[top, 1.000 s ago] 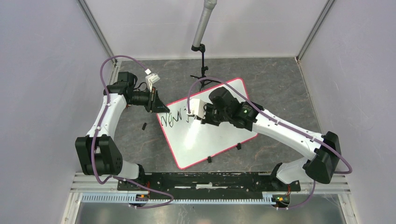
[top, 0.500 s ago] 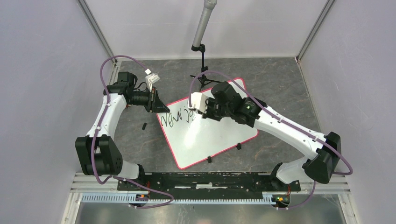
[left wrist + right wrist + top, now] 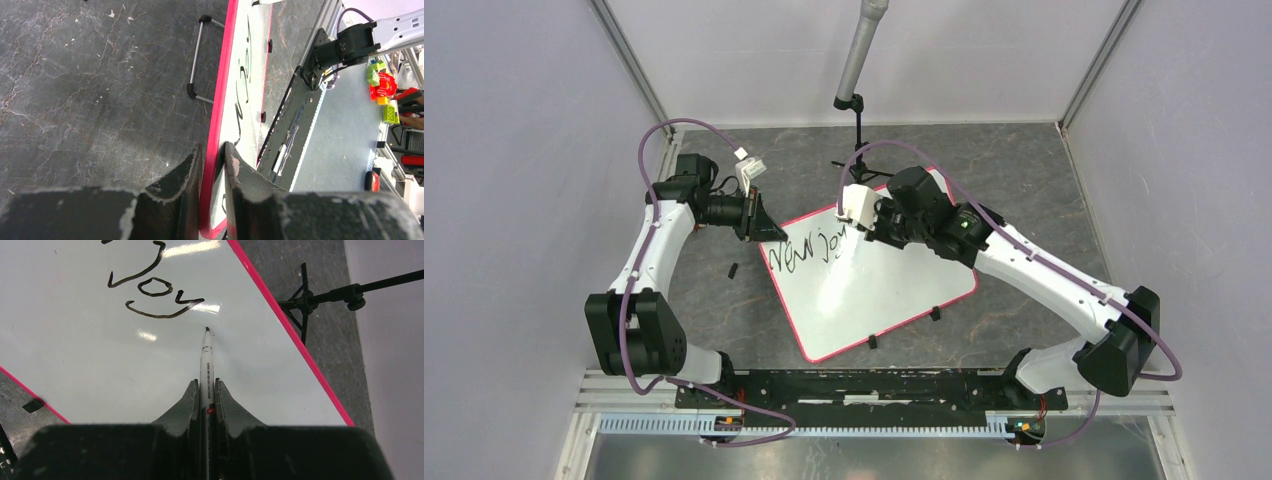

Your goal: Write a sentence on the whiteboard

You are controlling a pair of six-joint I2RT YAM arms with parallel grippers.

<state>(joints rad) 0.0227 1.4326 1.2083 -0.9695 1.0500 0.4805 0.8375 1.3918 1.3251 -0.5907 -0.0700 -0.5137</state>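
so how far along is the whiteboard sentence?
Done: one line of black writing on the whiteboard, ending in what reads as "Joy". In hand: the right gripper holds a marker, tip just beyond the y; the left gripper pinches the board's pink rim. Left: most of the board below is blank; how much of the sentence remains, I cannot tell.
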